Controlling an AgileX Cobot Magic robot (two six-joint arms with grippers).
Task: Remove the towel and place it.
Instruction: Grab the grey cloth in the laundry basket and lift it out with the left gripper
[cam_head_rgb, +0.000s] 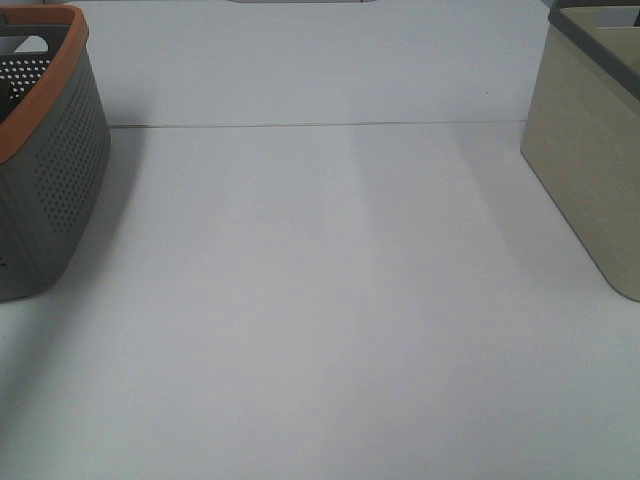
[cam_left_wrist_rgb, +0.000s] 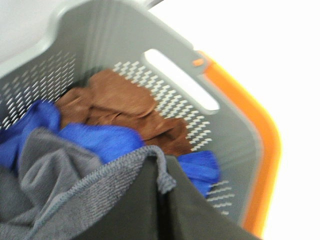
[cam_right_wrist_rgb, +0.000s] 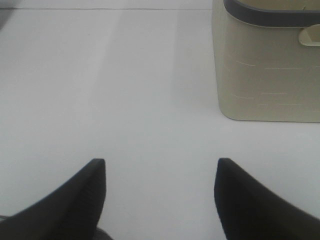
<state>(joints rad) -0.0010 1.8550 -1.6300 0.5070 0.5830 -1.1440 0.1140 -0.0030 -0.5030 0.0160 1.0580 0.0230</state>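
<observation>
In the left wrist view, the towel is a dark grey cloth with a stitched hem. It lies on top of a blue cloth and a brown cloth inside the grey perforated basket with an orange rim. My left gripper is inside the basket. Its two dark fingers are pressed together, with the towel's hem edge pinched at their tips. My right gripper is open and empty above the bare white table. Neither gripper shows in the exterior view.
The grey basket stands at the left edge of the white table. A beige bin with a dark grey rim stands at the right edge and also shows in the right wrist view. A thin seam line crosses the table at the back.
</observation>
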